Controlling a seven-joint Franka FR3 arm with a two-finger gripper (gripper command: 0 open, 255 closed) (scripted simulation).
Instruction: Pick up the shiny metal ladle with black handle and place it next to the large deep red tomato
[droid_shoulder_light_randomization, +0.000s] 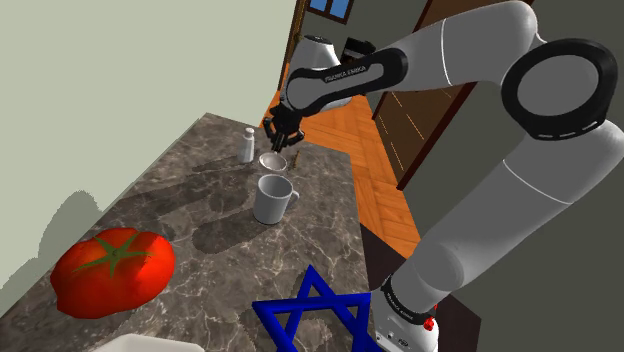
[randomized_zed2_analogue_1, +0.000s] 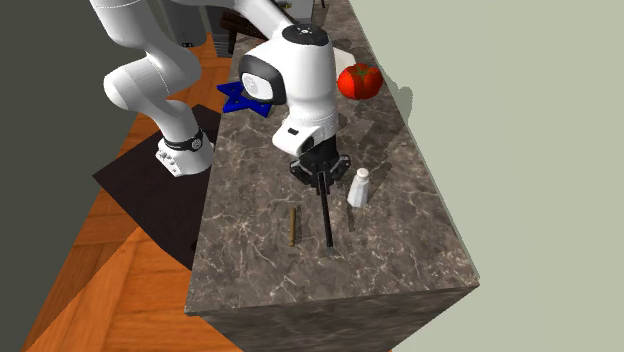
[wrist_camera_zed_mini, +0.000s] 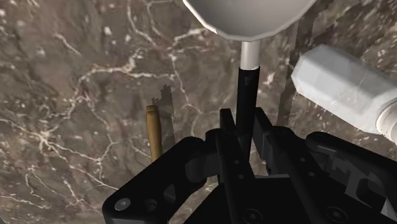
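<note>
The ladle has a pale metal bowl (wrist_camera_zed_mini: 248, 16) and a thin black handle (wrist_camera_zed_mini: 246, 95). My gripper (wrist_camera_zed_mini: 245, 137) is shut on that handle, one finger (wrist_camera_zed_mini: 226, 130) pressed to each side of it. In the shoulder view the gripper (droid_shoulder_light_randomization: 280, 135) hangs over the ladle bowl (droid_shoulder_light_randomization: 273, 161) at the far end of the marble counter. In the second exterior view the handle (randomized_zed2_analogue_1: 326, 215) sticks out from under the gripper (randomized_zed2_analogue_1: 318, 170). I cannot tell whether the ladle is off the counter. The big red tomato (droid_shoulder_light_randomization: 110, 270) lies at the near left of the shoulder view.
A white mug (droid_shoulder_light_randomization: 272, 198) stands just in front of the ladle bowl. A white shaker (wrist_camera_zed_mini: 347, 86) stands close beside the handle, and a small brown stick (wrist_camera_zed_mini: 154, 130) lies on its other side. A blue star (droid_shoulder_light_randomization: 315, 310) lies near the stand. The counter edge (randomized_zed2_analogue_1: 330, 295) drops to a wooden floor.
</note>
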